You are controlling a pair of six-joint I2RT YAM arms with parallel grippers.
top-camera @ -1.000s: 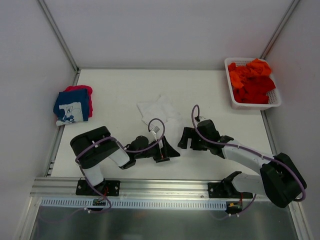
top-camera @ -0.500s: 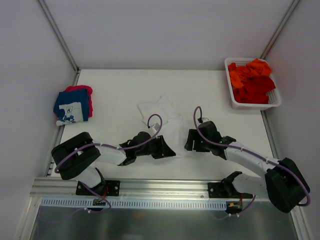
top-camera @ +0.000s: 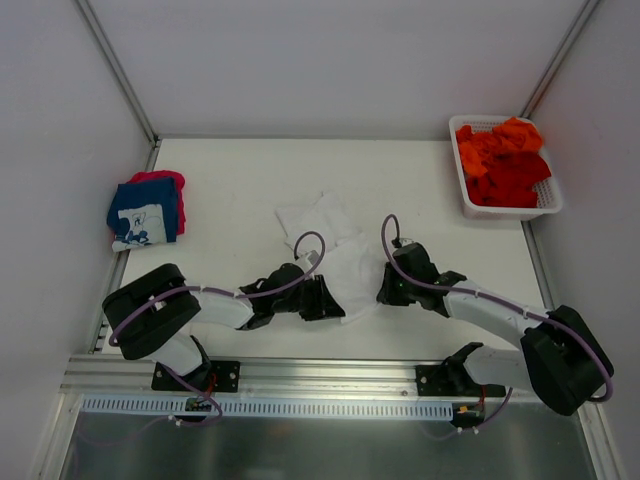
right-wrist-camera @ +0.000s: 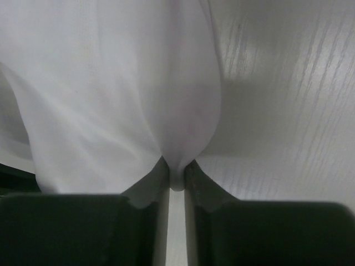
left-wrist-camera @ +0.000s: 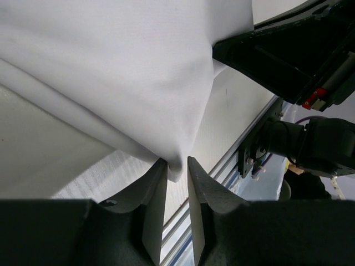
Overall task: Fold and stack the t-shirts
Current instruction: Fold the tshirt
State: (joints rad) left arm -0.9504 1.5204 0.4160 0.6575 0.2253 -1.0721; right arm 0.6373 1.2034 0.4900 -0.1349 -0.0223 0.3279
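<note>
Top view: white t-shirt [top-camera: 340, 262] lies mid-counter [top-camera: 240, 170], its near edge between left hand [top-camera: 338, 302] and right hand [top-camera: 384, 290]. Navy t-shirt [top-camera: 143, 212] sits folded far left. Orange t-shirts [top-camera: 500, 160] fill the basket [top-camera: 462, 205].
Left wrist: fingers [left-wrist-camera: 152, 205] nearly closed, pinching a white fold.
Right wrist: fingers [right-wrist-camera: 148, 184] likewise nipped onto a fold.

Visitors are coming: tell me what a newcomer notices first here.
The left end effector and right end effector each pinch the white t-shirt at the near middle of the table. A white basket of orange and red t-shirts sits far right; a navy and pink-red stack lies far left.
</note>
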